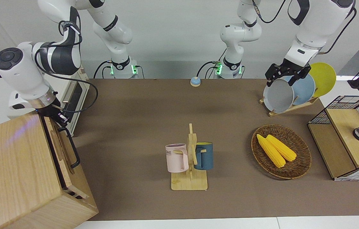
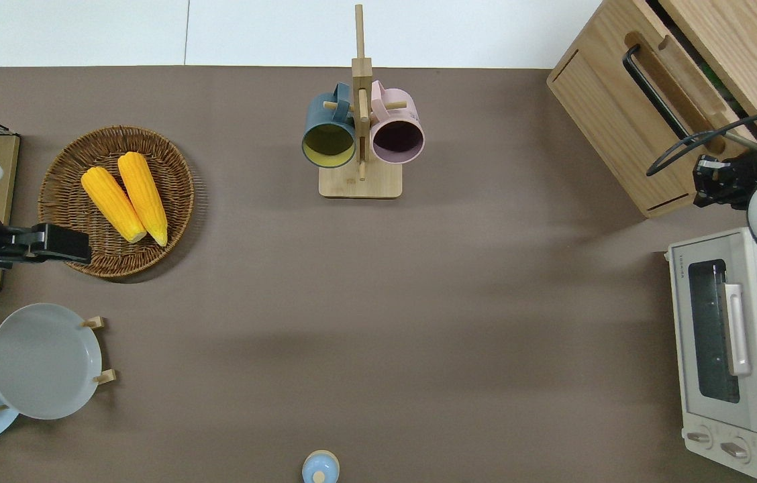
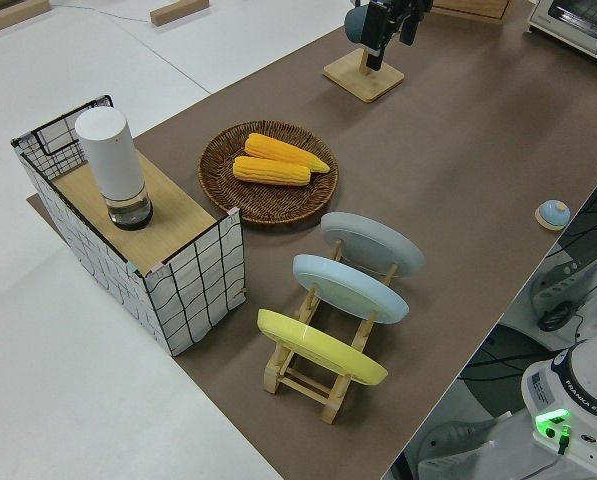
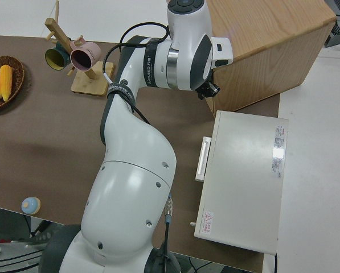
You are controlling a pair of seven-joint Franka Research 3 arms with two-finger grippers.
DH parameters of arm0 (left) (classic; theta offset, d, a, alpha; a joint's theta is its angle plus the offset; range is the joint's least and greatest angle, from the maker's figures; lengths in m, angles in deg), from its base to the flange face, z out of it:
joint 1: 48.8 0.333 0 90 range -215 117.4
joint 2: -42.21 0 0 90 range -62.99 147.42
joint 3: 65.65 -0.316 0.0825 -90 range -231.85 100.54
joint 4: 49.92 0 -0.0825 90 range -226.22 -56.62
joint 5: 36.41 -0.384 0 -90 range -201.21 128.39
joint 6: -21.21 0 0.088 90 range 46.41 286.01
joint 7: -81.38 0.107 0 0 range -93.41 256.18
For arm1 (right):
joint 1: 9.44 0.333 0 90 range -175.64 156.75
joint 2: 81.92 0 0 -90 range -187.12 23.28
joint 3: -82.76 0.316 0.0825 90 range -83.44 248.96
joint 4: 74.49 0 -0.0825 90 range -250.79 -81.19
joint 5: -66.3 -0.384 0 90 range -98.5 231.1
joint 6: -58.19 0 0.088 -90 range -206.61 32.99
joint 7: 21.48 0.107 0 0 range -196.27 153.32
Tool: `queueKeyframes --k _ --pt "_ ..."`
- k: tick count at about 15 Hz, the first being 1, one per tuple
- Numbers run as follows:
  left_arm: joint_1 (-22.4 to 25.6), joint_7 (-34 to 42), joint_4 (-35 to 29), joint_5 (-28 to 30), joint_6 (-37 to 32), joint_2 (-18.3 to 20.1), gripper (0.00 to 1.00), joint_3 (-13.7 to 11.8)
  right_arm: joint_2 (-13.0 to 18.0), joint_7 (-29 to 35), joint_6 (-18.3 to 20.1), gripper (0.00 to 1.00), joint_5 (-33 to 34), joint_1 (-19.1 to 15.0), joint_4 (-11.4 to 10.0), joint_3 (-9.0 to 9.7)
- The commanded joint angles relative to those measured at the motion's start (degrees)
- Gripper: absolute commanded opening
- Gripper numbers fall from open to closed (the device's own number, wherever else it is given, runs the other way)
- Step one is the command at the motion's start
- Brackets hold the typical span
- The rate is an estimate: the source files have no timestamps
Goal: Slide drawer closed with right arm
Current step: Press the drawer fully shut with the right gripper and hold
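The light-wood drawer point(image 1: 59, 147) with its black loop handle point(image 1: 72, 149) is pushed almost fully into the big light-wood cabinet point(image 1: 10, 165). Only a thin dark gap shows above its front panel. In the overhead view the drawer front point(image 2: 677, 80) lies nearly level with the cabinet point(image 2: 741, 33). My right gripper point(image 1: 59, 117) is against the end of the drawer front that is nearest the robots; it also shows in the overhead view point(image 2: 711, 184) and the right side view point(image 4: 209, 90). My left arm is parked, its gripper point(image 1: 282, 79) open and empty.
A white toaster oven point(image 2: 727, 349) stands beside the cabinet, nearer to the robots. A mug tree point(image 1: 190, 159) with two mugs stands mid-table. A wicker basket point(image 1: 297, 170) of corn, a plate rack point(image 1: 289, 90), a wire-grid box point(image 1: 348, 136) and a blue bell point(image 1: 195, 81) are also on the table.
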Motion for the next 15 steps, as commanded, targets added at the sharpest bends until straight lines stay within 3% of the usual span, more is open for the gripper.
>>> queueKeyframes --k 1,5,9,15 --pt "-0.26 0.39 -0.28 -0.65 -0.65 0.57 1.00 -0.28 -2.84 -1.34 0.47 0.000 3.37 -4.17 3.60 3.69" --pt "-0.26 0.39 -0.28 -0.65 -0.65 0.57 1.00 -0.28 -2.85 -1.08 2.66 0.000 3.29 -3.39 4.30 3.70" --pt "-0.26 0.39 -0.28 -0.65 -0.73 0.57 1.00 -0.28 -1.45 1.03 6.79 0.000 2.15 -0.22 4.40 3.43" --pt "-0.26 0.39 -0.28 -0.65 -0.73 0.57 1.00 -0.28 3.91 1.92 10.74 0.000 -3.48 3.81 3.78 2.99"
